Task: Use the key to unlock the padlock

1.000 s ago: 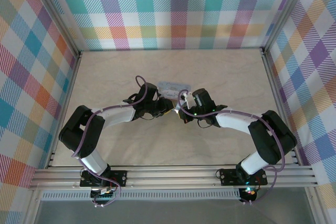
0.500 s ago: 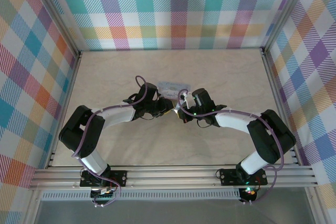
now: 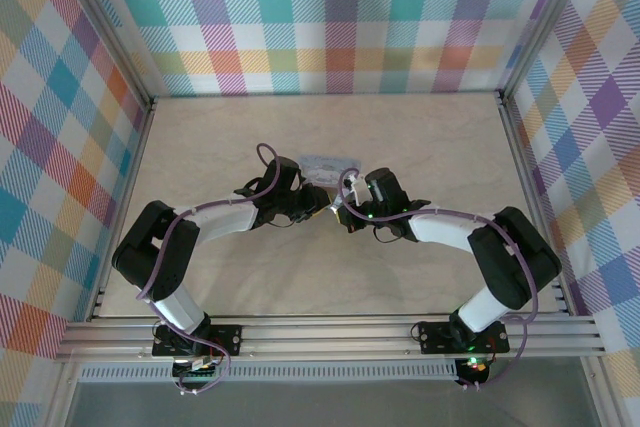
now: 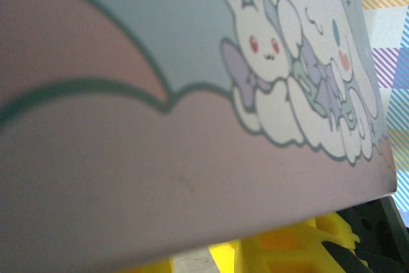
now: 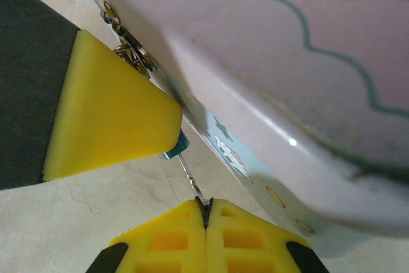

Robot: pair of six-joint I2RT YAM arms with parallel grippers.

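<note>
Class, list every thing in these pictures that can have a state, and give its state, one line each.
key, pinched at its near end, tip at the padlock
padlock, mostly hidden, locked or unlocked cannot be told
right gripper, shut on the key
left gripper, shut on something
tin, lying flat, appears closed

Two arms are reaching in, a left arm (image 3: 215, 219) and a right arm (image 3: 450, 230). One pale blue tin (image 3: 325, 162) is sitting on one table (image 3: 430, 137). One key (image 5: 192, 180) and one tiny padlock (image 5: 175, 150) are showing too.
</note>
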